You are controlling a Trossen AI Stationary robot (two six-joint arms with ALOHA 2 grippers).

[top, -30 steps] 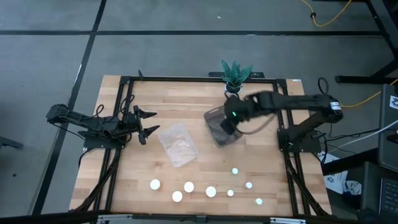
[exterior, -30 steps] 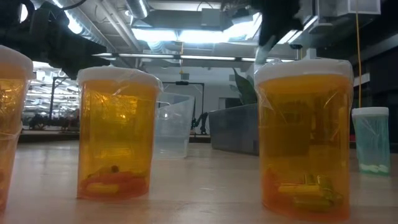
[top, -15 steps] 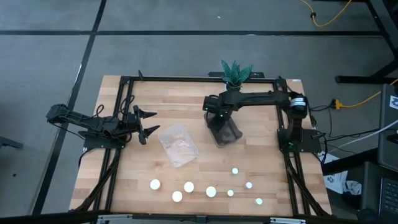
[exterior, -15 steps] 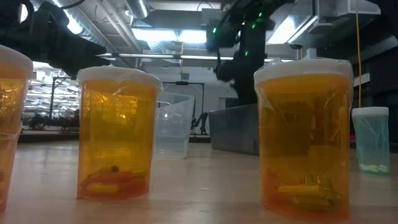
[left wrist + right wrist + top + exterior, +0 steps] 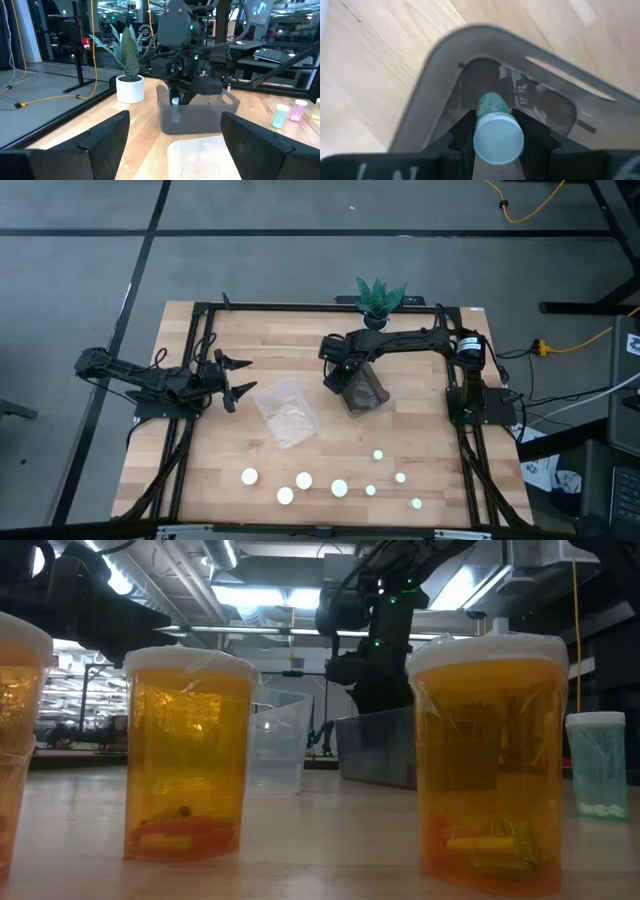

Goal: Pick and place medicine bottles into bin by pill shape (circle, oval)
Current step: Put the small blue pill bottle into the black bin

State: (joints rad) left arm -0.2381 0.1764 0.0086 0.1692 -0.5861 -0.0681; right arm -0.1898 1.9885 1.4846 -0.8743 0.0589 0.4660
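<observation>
Wooden bench (image 5: pixel 250 360): light plank top inside a black frame. Left arm rests at the left edge, its gripper (image 5: pixel 236 377) spread wide with nothing between the fingers, pointing toward the clear bin (image 5: pixel 287 412). Right arm reaches across from the right side; the right gripper (image 5: pixel 338 375) hangs over the far-left corner of the smoky grey bin (image 5: pixel 365 392), clamped on a small bottle (image 5: pixel 496 131). That bottle has a greenish translucent body and a white cap, and sits above the grey bin's interior in the right wrist view.

Clear bin: see-through, rounded corners, lying left of the grey bin, apart from it. A white pot with a green plant (image 5: pixel 379 300) stands at the far edge behind the grey bin.

Remaining bottles stand along the near edge: four larger amber ones (image 5: pixel 189 755) with white caps toward the left, four smaller ones of mixed colours toward the right.
</observation>
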